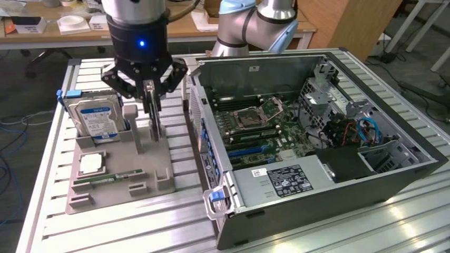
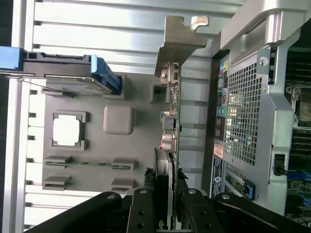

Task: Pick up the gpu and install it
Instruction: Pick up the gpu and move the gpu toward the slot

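Gripping gpu point(image 1: 153, 117) edge-on: jaws partly closed, clamped on its top edge, above grey tray point(image 1: 113, 197) beside computer case point(image 1: 316, 208).

Fig.: arm point(image 1: 256, 23), silver-grey tubes w/ pale-blue joint caps; black cyl. wrist unit point(image 1: 130, 50) w/ blue LED point(image 1: 141, 43); black end effector point(image 1: 153, 95), linkage fingers point(image 2: 143, 213), pivot screws point(image 2: 112, 196).

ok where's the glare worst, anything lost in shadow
Exterior view: glare bleaches the slatted table and the near edge of the grey tray; the open case is dark beside its power supply. Wrist view: the square chip on the tray blows out white, and the gpu glints at its bracket tip.
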Robot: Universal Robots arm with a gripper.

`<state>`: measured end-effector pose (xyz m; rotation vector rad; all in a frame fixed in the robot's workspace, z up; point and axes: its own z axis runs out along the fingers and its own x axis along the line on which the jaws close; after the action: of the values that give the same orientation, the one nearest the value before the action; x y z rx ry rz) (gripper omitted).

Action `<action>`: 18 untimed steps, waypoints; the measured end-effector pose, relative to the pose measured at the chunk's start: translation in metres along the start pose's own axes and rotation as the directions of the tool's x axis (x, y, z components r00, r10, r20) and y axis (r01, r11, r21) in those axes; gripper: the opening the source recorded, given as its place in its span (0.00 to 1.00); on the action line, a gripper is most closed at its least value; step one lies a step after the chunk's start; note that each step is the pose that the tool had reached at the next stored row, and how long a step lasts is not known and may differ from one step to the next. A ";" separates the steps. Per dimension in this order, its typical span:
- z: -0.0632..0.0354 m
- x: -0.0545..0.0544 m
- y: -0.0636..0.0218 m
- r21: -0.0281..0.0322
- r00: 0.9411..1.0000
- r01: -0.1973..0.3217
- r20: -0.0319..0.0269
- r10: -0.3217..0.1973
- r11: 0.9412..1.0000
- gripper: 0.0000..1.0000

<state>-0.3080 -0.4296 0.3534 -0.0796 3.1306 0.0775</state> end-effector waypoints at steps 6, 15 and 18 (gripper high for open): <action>-0.0270 0.000 0.0014 0.000 1.000 0.000 0.000 0.000 1.000 0.27; -0.0678 -0.001 0.0034 0.000 1.000 0.000 0.000 0.000 1.000 0.27; -0.0721 0.000 0.0036 0.000 1.000 0.000 0.000 0.000 1.000 0.27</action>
<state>-0.3087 -0.4296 0.4256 -0.0796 3.1302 0.0778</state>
